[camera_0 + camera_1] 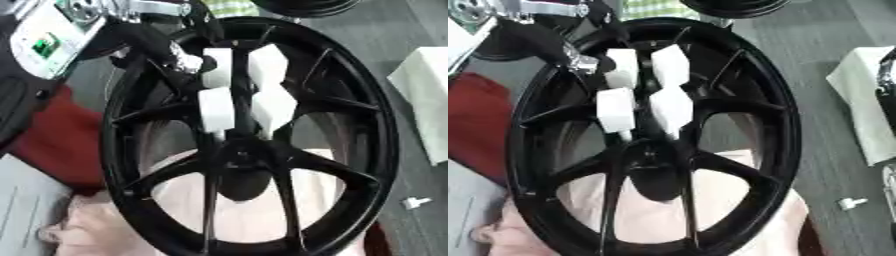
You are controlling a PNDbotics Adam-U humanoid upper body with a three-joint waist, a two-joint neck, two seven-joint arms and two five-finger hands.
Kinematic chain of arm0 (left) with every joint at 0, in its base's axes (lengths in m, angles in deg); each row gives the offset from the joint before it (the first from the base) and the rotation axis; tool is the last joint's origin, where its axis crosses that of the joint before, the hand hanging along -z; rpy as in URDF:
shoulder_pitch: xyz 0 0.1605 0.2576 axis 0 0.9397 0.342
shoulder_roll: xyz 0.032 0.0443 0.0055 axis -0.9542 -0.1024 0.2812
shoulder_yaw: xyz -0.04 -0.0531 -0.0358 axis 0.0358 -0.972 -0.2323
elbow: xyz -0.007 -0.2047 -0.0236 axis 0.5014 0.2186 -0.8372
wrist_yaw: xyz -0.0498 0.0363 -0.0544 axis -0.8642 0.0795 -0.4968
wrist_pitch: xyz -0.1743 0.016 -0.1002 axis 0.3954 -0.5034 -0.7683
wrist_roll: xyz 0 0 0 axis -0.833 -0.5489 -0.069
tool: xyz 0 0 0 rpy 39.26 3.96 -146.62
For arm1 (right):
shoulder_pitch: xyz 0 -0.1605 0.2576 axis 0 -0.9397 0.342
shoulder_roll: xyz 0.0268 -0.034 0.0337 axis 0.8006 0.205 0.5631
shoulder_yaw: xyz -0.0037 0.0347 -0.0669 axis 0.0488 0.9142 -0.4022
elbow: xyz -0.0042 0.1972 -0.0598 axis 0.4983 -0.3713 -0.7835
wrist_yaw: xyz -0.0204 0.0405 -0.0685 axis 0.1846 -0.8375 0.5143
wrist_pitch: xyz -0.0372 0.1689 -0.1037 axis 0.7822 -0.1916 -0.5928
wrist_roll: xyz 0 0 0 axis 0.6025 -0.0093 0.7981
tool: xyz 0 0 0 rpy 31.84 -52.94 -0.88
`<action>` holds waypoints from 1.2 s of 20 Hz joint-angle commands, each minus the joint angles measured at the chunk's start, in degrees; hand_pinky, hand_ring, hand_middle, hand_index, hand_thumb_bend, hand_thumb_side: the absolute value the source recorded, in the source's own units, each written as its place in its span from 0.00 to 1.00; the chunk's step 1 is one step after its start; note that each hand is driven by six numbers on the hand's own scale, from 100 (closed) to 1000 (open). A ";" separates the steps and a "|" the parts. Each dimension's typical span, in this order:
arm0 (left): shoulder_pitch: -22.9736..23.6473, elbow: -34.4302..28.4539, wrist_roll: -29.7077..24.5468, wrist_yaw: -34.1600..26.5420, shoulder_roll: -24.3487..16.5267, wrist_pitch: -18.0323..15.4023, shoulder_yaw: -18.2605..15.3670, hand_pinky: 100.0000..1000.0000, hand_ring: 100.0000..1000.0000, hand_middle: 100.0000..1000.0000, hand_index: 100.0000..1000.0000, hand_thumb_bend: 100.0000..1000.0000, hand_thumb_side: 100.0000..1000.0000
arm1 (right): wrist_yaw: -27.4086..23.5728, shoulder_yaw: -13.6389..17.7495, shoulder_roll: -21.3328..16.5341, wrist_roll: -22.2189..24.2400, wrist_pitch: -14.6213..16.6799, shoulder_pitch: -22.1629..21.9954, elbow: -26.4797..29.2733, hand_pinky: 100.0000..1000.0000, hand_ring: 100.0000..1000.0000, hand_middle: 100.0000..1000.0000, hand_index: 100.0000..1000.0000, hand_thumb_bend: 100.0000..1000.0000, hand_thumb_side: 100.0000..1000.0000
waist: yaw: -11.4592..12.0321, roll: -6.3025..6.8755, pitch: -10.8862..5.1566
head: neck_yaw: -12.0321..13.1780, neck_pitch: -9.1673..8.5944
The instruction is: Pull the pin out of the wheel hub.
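A black spoked wheel (367, 150) lies roughly flat and fills the middle of both views. Its hub (243, 160) is the dark centre where the spokes meet. My left hand (188, 60) comes in from the upper left, dark fingers (216, 107) slanting toward the white blocks above the hub. The two rows of blocks stand either side of a dark narrow stub, the pin (243, 131), just above the hub centre. It is hard to tell from the black spokes. A black part at the right edge may be my right hand (886, 80); its shape is cut off.
A pale pink cloth lies by the rim at the bottom left and is seen through the spokes. A red object (52, 140) lies left, a white box (424, 95) right, a small white piece (416, 202) on the grey floor, another wheel (306, 6) behind.
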 commanded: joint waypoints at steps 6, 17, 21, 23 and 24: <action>-0.93 0.56 -0.94 2.53 0.17 -1.08 -0.28 0.82 0.80 0.72 0.86 0.25 0.76 | -0.65 0.04 -0.54 -0.03 0.03 0.64 0.72 0.86 0.96 0.68 0.75 0.00 0.53 | -0.40 0.54 0.27 | 0.62 -0.89; -0.66 1.18 -0.97 1.31 1.34 -1.45 -0.05 0.74 0.67 0.55 0.77 0.12 0.75 | -0.87 0.00 -0.25 0.05 -0.02 0.66 0.60 0.86 0.96 0.68 0.75 0.00 0.53 | -1.00 0.81 0.33 | 0.92 -0.84; -0.54 1.21 -0.08 -0.35 1.45 -0.58 -0.12 0.68 0.56 0.43 0.65 0.00 0.59 | -1.02 0.06 -0.10 -0.04 -0.01 0.48 0.52 0.86 0.96 0.68 0.75 0.00 0.53 | -1.08 0.88 0.14 | 0.91 -0.78; -0.49 1.17 0.91 -1.90 1.43 0.26 -0.27 0.65 0.52 0.38 0.59 0.00 0.48 | -1.08 0.05 -0.05 -0.08 -0.04 0.36 0.45 0.86 0.96 0.68 0.75 0.00 0.53 | -1.06 0.90 0.04 | 0.89 -0.67; -0.48 1.07 1.44 -2.81 1.37 0.70 -0.32 0.64 0.51 0.36 0.58 0.00 0.44 | -1.09 0.02 -0.02 -0.06 -0.06 0.29 0.40 0.86 0.96 0.68 0.75 0.00 0.53 | -1.04 0.90 -0.01 | 0.87 -0.63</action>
